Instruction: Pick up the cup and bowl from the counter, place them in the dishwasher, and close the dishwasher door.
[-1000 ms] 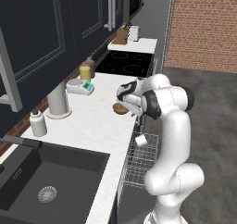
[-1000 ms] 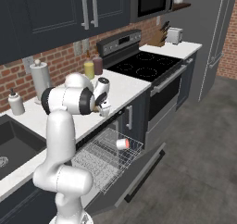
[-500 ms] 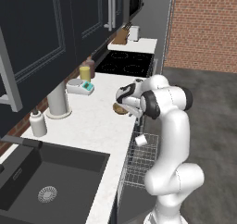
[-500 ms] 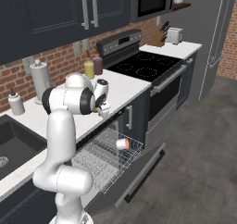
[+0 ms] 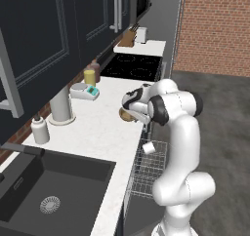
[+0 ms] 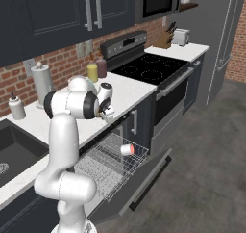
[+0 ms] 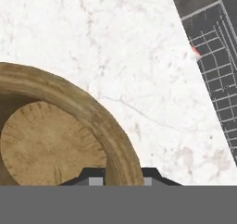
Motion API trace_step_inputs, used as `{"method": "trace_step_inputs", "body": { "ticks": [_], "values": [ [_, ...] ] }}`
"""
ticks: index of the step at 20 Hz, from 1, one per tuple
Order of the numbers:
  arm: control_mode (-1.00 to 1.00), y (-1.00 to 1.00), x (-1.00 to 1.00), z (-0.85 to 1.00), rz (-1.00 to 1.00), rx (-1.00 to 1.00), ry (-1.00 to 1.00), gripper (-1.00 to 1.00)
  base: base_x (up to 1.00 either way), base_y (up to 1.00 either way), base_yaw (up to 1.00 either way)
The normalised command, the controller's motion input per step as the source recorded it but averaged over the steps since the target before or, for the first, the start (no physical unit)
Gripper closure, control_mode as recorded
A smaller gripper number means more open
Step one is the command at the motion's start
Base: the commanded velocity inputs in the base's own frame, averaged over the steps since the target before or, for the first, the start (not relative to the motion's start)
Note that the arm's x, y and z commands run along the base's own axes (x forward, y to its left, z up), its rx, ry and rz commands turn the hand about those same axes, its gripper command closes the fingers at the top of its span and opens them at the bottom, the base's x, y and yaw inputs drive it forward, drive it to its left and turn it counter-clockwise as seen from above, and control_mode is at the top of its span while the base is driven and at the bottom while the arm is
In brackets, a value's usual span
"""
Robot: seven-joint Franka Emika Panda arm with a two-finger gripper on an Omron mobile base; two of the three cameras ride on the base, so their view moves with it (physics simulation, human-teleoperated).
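The tan, wood-like bowl (image 5: 126,116) sits on the white counter (image 5: 97,127) near its front edge. In the hand view its rim (image 7: 92,112) runs between my two dark fingertips (image 7: 95,179). My gripper (image 5: 133,114) points down over the bowl and is shut on that rim; from the right base view the gripper (image 6: 106,112) hides most of the bowl. The white cup (image 5: 148,147) lies on its side in the pulled-out wire rack (image 6: 103,167) of the dishwasher, its red inside showing (image 6: 127,150). The dishwasher door (image 6: 144,184) hangs open below the rack.
Along the back of the counter stand a yellow tumbler (image 5: 89,77), a paper-towel roll (image 5: 60,105), a white pump bottle (image 5: 40,130) and a small scale-like dish (image 5: 84,91). The black sink (image 5: 53,186) lies to the left, the cooktop (image 5: 132,67) to the right.
The fingers have come together from wide open onto the bowl's rim. The arm, bowl and cup have stayed in place.
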Motion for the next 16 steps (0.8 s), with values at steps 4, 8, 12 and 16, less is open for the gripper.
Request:
{"method": "trace_step_inputs", "body": {
  "ticks": [4, 8, 12, 16],
  "values": [
    [-1.00, -0.14, -0.47, 0.00, -0.02, 0.00, -0.02, 1.00, 0.00, 0.00, 0.00],
    [-1.00, -0.41, -0.87, 0.00, -0.03, 0.00, -0.04, 1.00, 0.00, 0.00, 0.00],
    [-1.00, -0.65, -1.00, 0.00, -0.03, 0.00, -0.02, 1.00, 0.00, 0.00, 0.00],
    [-1.00, -0.88, -1.00, 0.00, -0.03, 0.01, -0.03, 1.00, 0.00, 0.00, 0.00]
  ]
}}
